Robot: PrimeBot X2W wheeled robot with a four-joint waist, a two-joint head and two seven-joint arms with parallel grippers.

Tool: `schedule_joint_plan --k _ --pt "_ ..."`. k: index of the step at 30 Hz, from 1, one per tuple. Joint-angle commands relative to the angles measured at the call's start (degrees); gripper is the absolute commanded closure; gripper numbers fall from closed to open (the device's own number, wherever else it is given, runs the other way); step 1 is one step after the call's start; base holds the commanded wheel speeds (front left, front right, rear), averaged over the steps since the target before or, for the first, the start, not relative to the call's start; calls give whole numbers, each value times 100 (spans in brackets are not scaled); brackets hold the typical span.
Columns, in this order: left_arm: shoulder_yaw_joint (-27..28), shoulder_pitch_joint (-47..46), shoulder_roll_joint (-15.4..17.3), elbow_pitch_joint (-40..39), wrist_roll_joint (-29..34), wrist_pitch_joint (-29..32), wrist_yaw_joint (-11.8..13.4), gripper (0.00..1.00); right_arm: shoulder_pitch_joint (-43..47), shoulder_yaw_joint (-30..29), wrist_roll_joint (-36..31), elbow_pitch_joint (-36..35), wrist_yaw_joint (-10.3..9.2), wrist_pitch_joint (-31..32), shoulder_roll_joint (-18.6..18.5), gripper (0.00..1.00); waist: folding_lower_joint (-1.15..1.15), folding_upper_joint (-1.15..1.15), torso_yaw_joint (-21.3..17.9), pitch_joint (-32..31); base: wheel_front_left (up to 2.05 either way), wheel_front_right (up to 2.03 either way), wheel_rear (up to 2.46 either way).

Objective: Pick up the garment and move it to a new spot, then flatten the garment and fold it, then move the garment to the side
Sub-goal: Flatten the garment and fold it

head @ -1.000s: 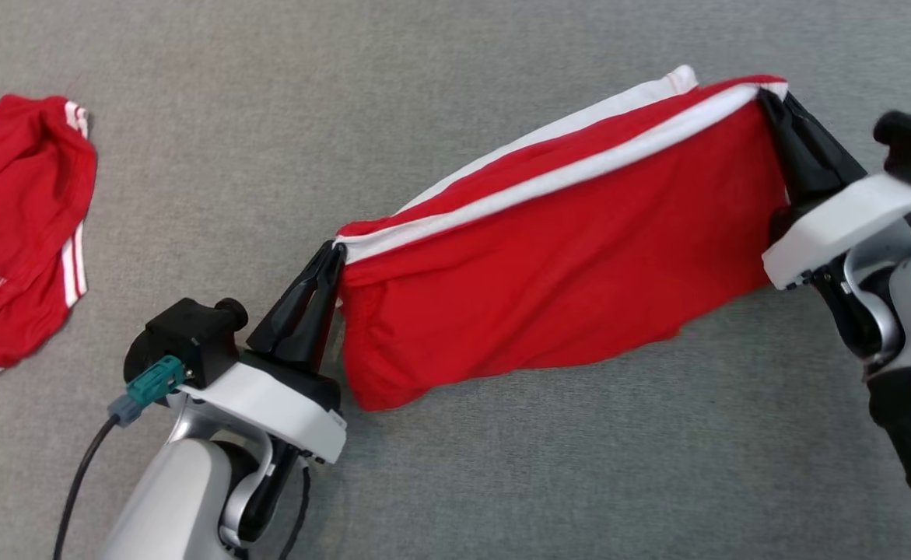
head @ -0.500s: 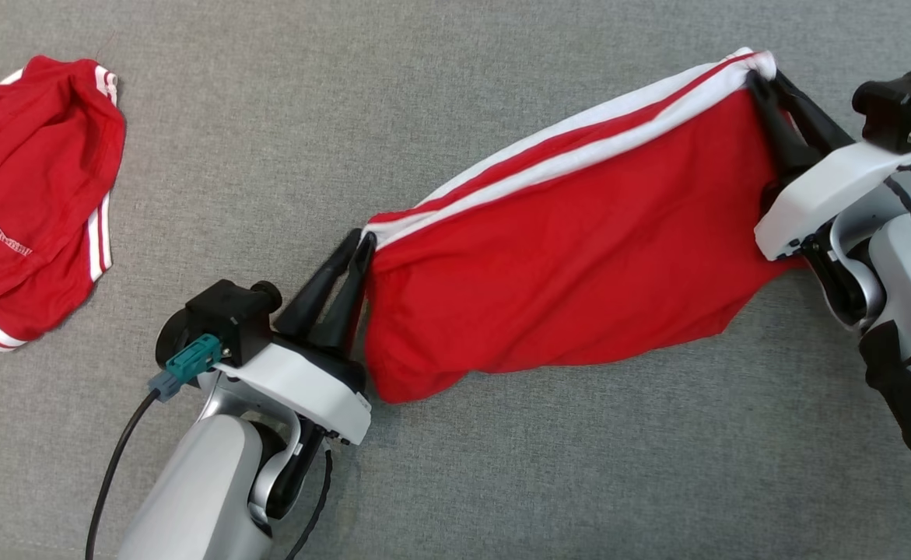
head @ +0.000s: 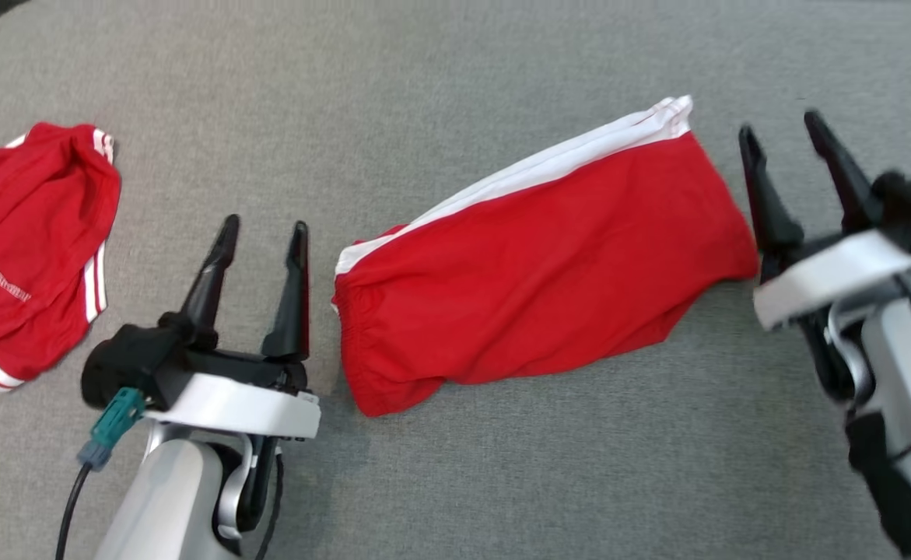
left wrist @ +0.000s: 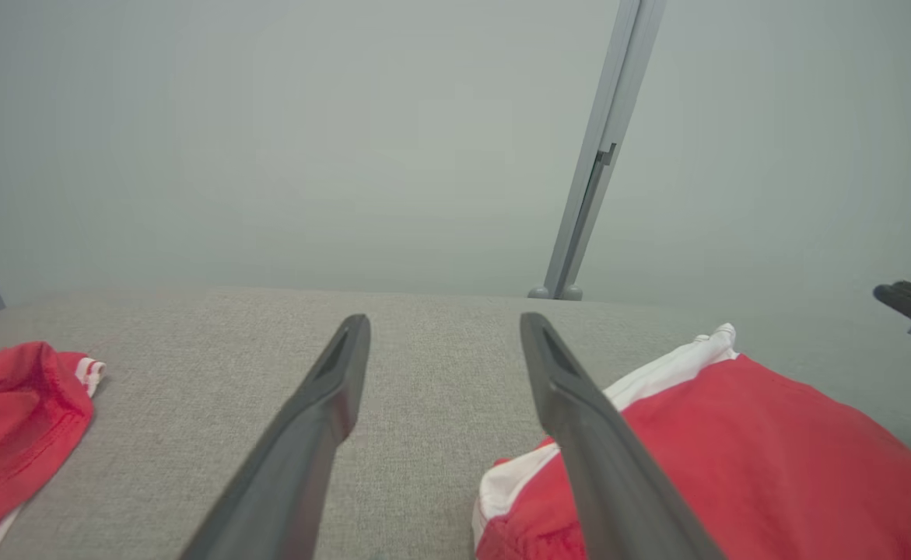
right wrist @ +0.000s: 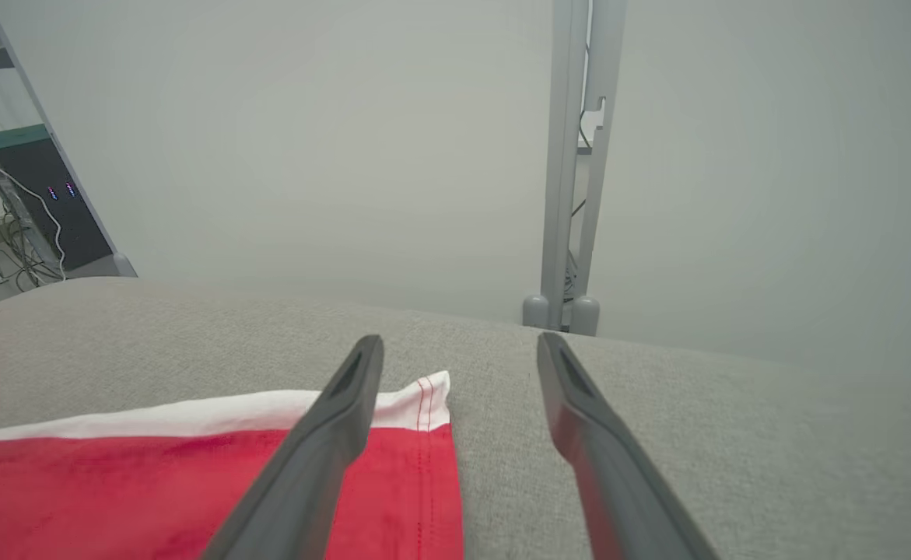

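Head: grey fabric surface (head: 455, 70). Red garment (head: 548, 264) lies flat mid-frame, long axis diagonal, gathered waistband end lower left, white-striped edge on the far side. Left gripper (head: 264, 225) and right gripper (head: 780, 126) sit just off its two ends, fingers spread, nothing held. Second red garment (head: 27, 233) far left.
Left wrist: pale wall (left wrist: 268, 140), grey post (left wrist: 595, 171); garment lower right.
Right wrist: rack with cables (right wrist: 35, 202) at left; garment lower left.

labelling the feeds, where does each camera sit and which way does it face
Head: on the head, looking down at the shorts on the mat; left gripper, right gripper, both open, and forearms show.
Left wrist: low, along its own fingers toward the wall; shorts on the right.
Right wrist: likewise; shorts on the left.
Shared: all see the shorts.
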Motion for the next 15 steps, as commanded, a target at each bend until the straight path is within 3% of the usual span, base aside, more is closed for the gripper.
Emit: schedule_joint_plan --k 1,8,15 --pt "74 85 43 -67 69 -31 48 0 240 -106 -148 -150 1 -21 26 0 0 0 -129 -178 0 0 0" --pt "297 435 147 -159 249 -45 133 0 1581 -953 -641 -1125 1 -21 485 0 0 0 -352 -574 0 0 0" --pt "332 761 236 63 226 -40 101 0 2394 -1217 -786 -1697 1 7 711 0 0 0 -522 -780 0 0 0"
